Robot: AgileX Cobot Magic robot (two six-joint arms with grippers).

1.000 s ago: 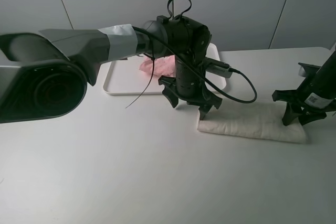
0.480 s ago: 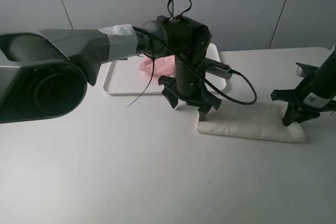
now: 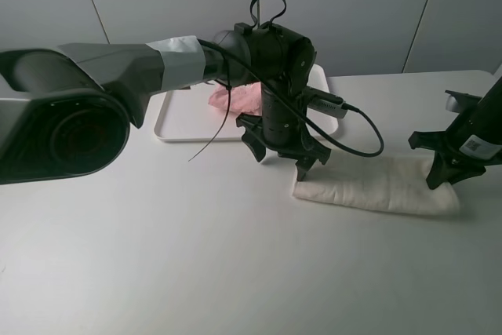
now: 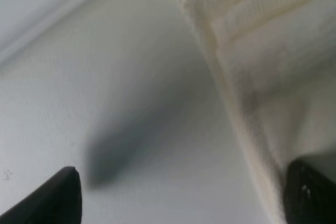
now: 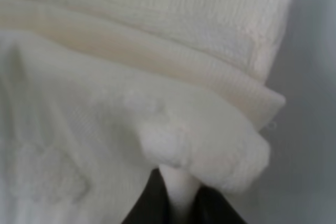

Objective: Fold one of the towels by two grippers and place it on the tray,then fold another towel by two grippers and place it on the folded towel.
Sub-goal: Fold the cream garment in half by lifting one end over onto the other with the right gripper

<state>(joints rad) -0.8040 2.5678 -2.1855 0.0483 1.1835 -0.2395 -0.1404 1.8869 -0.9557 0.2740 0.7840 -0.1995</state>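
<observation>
Towels: pink one on the tray, cream one at both grippers

From my station, going left to right: the tray (image 3: 179, 119) sits at the back with the pink towel (image 3: 235, 98) bundled on it; my left gripper (image 3: 285, 151) stands with jaws spread wide over the cream towel's (image 3: 369, 184) left end, one finger (image 4: 311, 190) on the cloth, the other over bare table (image 3: 157, 256); my right gripper (image 3: 447, 169) is pressed together, pinching a fold of that towel's right end
</observation>
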